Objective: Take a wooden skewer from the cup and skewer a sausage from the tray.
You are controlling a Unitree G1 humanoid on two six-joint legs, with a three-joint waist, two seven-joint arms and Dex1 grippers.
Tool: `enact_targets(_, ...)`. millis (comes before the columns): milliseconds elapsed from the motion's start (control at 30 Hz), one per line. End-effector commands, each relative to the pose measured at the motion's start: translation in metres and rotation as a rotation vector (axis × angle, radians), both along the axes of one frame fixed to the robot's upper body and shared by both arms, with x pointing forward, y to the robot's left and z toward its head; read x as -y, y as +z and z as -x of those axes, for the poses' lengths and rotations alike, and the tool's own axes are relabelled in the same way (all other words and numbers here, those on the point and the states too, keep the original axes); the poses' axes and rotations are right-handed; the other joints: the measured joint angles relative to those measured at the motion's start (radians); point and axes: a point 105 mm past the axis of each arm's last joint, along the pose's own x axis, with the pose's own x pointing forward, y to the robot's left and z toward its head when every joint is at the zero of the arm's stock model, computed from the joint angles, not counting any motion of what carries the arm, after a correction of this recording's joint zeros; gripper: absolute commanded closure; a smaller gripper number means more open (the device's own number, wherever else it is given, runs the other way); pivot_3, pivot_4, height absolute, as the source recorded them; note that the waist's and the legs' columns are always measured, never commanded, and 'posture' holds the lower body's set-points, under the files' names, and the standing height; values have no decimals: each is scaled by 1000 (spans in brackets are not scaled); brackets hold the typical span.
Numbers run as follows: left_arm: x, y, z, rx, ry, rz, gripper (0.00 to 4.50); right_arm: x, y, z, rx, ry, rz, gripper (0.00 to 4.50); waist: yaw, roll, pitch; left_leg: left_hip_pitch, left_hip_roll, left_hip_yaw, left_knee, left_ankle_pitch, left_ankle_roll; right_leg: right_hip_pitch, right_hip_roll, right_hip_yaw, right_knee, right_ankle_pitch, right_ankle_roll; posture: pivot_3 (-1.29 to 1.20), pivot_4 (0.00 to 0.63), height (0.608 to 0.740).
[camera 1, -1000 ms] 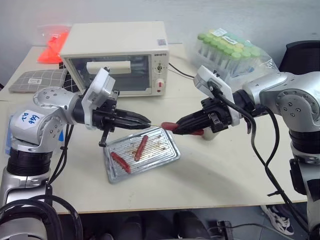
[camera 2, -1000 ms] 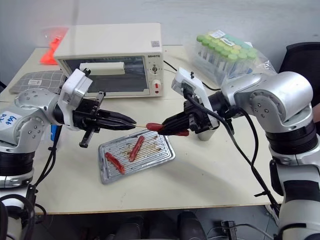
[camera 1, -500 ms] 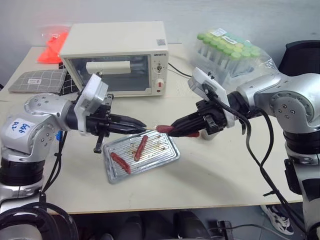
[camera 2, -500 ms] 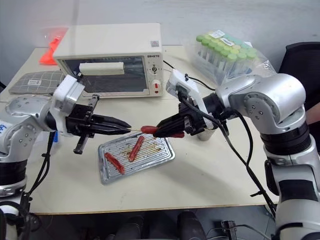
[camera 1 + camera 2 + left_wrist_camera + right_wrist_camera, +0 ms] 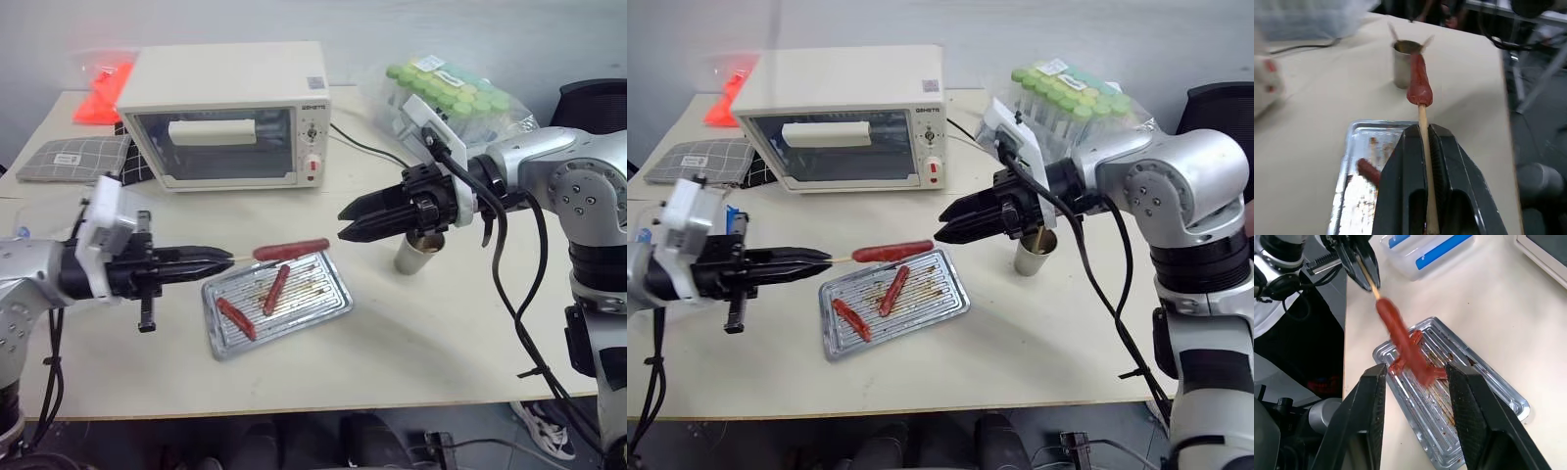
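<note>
Holding: the left gripper [image 5: 220, 261], at the left of the left eye view, is clamped tight on the wooden skewer [image 5: 1426, 147].
Sausage: a red-brown sausage [image 5: 291, 249] sits speared on the skewer's tip, in the air over the tray's far edge, near the frame's centre.
Right gripper: the right gripper [image 5: 346, 223], right of centre, has its fingers spread apart with nothing between them, clear of the sausage.
Tray: the silver tray [image 5: 328, 300] lies lower centre with two more sausages [image 5: 275, 289] on its ribbed bottom.
Cup: the grey metal cup [image 5: 1035, 253] stands on the table [image 5: 431, 333] right of the tray, just under the right gripper's wrist.
</note>
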Motion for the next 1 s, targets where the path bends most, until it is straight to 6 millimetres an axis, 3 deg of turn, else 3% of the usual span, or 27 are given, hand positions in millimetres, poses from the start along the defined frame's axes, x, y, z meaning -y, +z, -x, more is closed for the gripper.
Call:
enact_targets(33, -25, 6, 25, 101, 288, 42, 4500, 3, 16, 6, 65, 13, -67, 1616, 1, 0, 0, 0, 0, 0, -1, 0, 0, 0, 0, 1, -1, 0, 0, 0, 150, 740)
enact_targets(200, -43, 3, 39, 135, 488, 78, 4500, 3, 18, 8, 70, 18, -92, 1616, 23, 0, 0, 0, 0, 0, 2, 0, 0, 0, 0, 0, -4, 0, -1, 0, 150, 740)
enact_targets(300, -109, 1, 54, 297, 1044, 210, 4500, 4, 22, 1, 74, -4, -141, 1616, 28, 0, 0, 3, 0, 1, 2, -1, 0, 4, 0, 1, -7, 1, -2, 0, 150, 740)
enact_targets(367, -128, -7, 54, 311, 1184, 220, 4500, 3, 23, 0, 74, -1, -155, 1616, 28, -2, -1, 3, 0, 1, 2, -1, 0, 4, 0, 0, -7, 1, -2, 0, 150, 740)
enact_targets(533, -154, -26, 23, 261, 1314, 211, 4500, -4, 28, 2, 90, 25, -169, 1616, 33, -3, -1, 3, -1, 0, 2, 0, 0, 4, 0, 0, -5, 1, -2, 0, 150, 740)
enact_targets(767, -167, -48, -22, 132, 1255, 195, 4500, -5, 31, 3, 98, 10, -194, 1616, 27, -4, -1, 2, -1, 0, 0, -1, 0, 2, 0, 0, -5, 1, -2, 0, 150, 740)
enact_targets(867, -176, -56, -33, 98, 1266, 180, 4500, -3, 33, 3, 98, -5, -203, 1149, 24, -4, -1, 2, -1, 1, 0, -1, 0, 1, 0, 0, -2, 1, -2, 0, 150, 740)
enact_targets(1000, -185, -54, -45, 95, 1274, 186, 3438, 0, 35, 2, 110, -31, -214, 38, 26, -4, -1, 2, -1, 1, 0, -1, 0, 0, 0, -1, -3, 1, -2, 0, 150, 740)
